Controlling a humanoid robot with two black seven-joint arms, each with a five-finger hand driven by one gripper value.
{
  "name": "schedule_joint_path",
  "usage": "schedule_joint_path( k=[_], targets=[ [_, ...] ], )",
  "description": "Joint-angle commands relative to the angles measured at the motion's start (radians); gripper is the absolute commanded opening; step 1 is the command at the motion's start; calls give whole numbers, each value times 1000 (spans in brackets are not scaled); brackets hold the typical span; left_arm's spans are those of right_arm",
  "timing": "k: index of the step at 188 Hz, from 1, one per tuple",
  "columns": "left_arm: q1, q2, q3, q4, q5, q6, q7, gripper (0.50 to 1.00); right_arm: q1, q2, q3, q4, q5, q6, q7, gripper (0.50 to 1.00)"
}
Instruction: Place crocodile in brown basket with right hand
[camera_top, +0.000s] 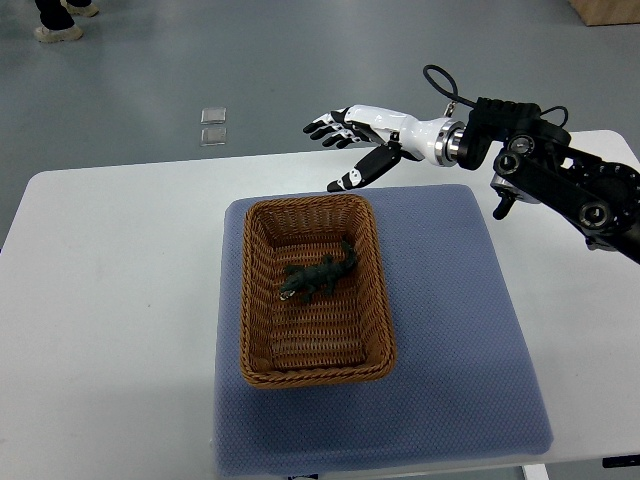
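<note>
Top view, crocodile (319, 277) inside brown basket (262, 300), right hand (362, 141) spread wide, empty, above far rim.

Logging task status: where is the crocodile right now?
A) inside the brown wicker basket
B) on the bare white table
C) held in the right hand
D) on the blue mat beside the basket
A: the toy crocodile lies on the floor of the brown wicker basket, and the right hand is open and empty beyond the basket's far rim.

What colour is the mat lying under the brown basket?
Blue: the mat under the basket is a dull slate blue, seen in the top view.
</note>
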Motion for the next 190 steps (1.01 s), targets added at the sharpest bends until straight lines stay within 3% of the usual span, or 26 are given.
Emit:
schedule_joint_path(
  k=[1,27,48,83,112,190],
  targets=[
    [0,0,0,0,0,0,0,1000,-86,16,182,-33,145,-6,0,893],
    [0,0,0,0,0,0,0,1000,-195,53,367,-55,320,-32,11,893],
    [0,0,0,0,0,0,0,1000,-269,101,471,-101,496,-42,79,895],
    [0,0,3,-1,2,0,2,1000,-313,124,485,-208,791,-29,151,911],
    [0,0,3,-1,2,0,3,1000,-324,164,485,-303,878,-19,206,919],
    [0,0,6,0,2,0,3,1000,-362,193,486,-334,938,75,211,926]
  ],
)
